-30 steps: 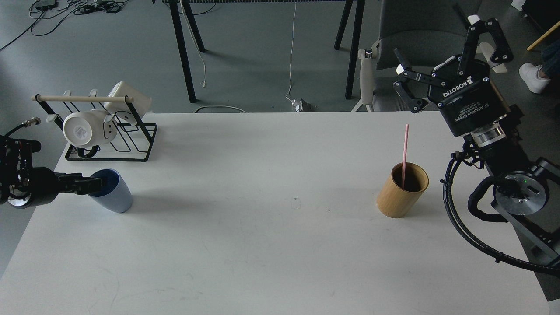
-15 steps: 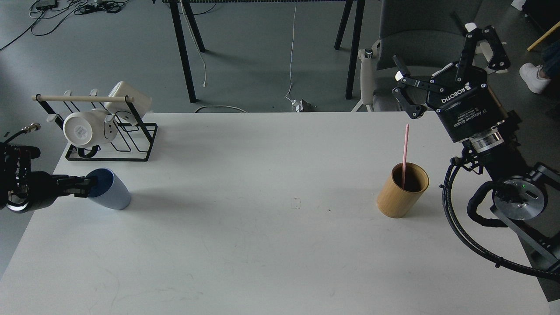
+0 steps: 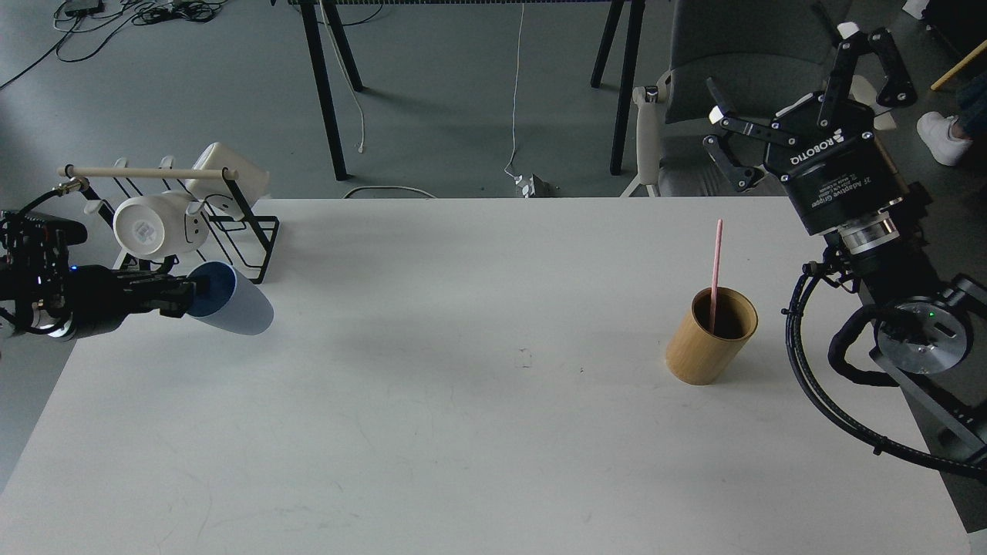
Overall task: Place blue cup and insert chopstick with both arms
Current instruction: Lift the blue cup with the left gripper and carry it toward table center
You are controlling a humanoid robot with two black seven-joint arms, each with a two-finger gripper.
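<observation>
The left fingers [image 3: 185, 296] pinch the rim of the blue cup [image 3: 231, 308], one finger reaching into its mouth. The blue cup is a small light-blue tumbler without a handle, narrowing toward its base, with a darker blue inside. It is held tipped almost on its side, the open mouth turned toward the left fingers and the base pointing away from them to the right; it hangs clear above the white counter [image 3: 463, 432]. Just beyond the left fingers stands a black wire rack [image 3: 231, 247] with a pale wooden rod across its top and white mugs [image 3: 150, 226] hung on it.

The right fingers [image 3: 779, 108] are spread wide and hold nothing, raised beyond the far right edge of the counter. Below them and a little to their left stands the tan bamboo cup [image 3: 709, 347], upright on the counter. The chopstick [image 3: 716, 266], a thin straight pink stick, stands in that cup, its upper part rising well clear of the rim and well apart from the right fingers.
</observation>
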